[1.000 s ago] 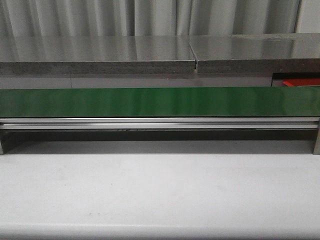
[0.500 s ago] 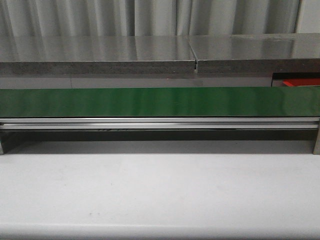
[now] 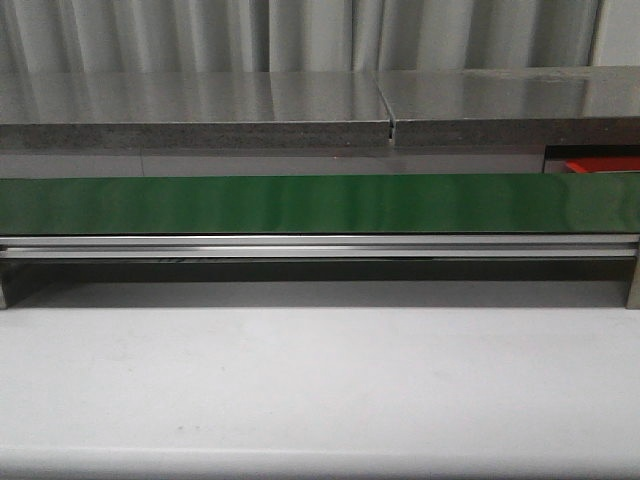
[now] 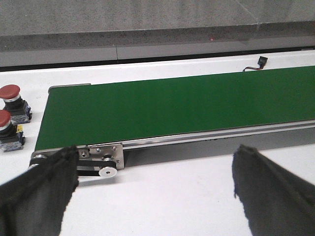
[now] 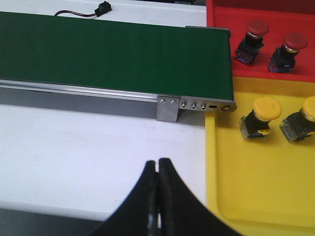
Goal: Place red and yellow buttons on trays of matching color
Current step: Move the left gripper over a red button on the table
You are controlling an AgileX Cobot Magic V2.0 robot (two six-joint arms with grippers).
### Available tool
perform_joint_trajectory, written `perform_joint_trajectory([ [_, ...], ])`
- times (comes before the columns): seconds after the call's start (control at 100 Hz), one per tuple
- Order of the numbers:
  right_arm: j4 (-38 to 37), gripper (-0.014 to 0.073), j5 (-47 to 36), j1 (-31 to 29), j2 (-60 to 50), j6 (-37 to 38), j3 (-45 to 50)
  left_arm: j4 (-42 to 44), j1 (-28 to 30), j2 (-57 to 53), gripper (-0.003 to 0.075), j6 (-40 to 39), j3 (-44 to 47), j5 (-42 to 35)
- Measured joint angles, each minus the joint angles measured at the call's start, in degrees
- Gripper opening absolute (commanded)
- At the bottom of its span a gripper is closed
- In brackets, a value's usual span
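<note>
In the left wrist view two red buttons [image 4: 10, 93] [image 4: 4, 119] stand on the white table beside the end of the green belt [image 4: 172, 105]. My left gripper [image 4: 155, 169] hangs open over bare table in front of that belt, holding nothing. The right wrist view shows a red tray [image 5: 221, 12] with two red buttons [image 5: 257, 28] [image 5: 294, 42] and a yellow tray [image 5: 261, 182] with two yellow buttons [image 5: 266, 108] [image 5: 310, 108] standing upright. My right gripper [image 5: 157, 162] is shut and empty over the table, just beside the yellow tray. Neither gripper shows in the front view.
The green conveyor belt [image 3: 320, 203] runs across the table on a metal frame [image 3: 320, 246], with a grey counter [image 3: 200, 105] behind it. A small black cable connector [image 5: 102, 7] lies behind the belt. A sliver of the red tray [image 3: 600, 164] shows at far right.
</note>
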Motion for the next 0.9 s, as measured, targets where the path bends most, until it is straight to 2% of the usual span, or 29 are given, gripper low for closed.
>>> perform_joint_trajectory([
  [0.16,0.0,-0.0118,0.0,0.0,0.0,0.0,0.0,5.4,1.1,3.6,0.0629,-7.7,-3.4,0.4],
  [0.34,0.0,-0.0118,0.0,0.0,0.0,0.0,0.0,10.4,4.9,15.4,0.0629,-13.7,-12.4,2.4],
  [0.63,0.0,-0.0118,0.0,0.0,0.0,0.0,0.0,10.7,12.7,38.9,0.0629,-15.4,-29.1,6.3],
  [0.9,0.0,-0.0118,0.0,0.0,0.0,0.0,0.0,8.3,17.6,57.3,0.0629,-15.5,-38.6,8.0],
])
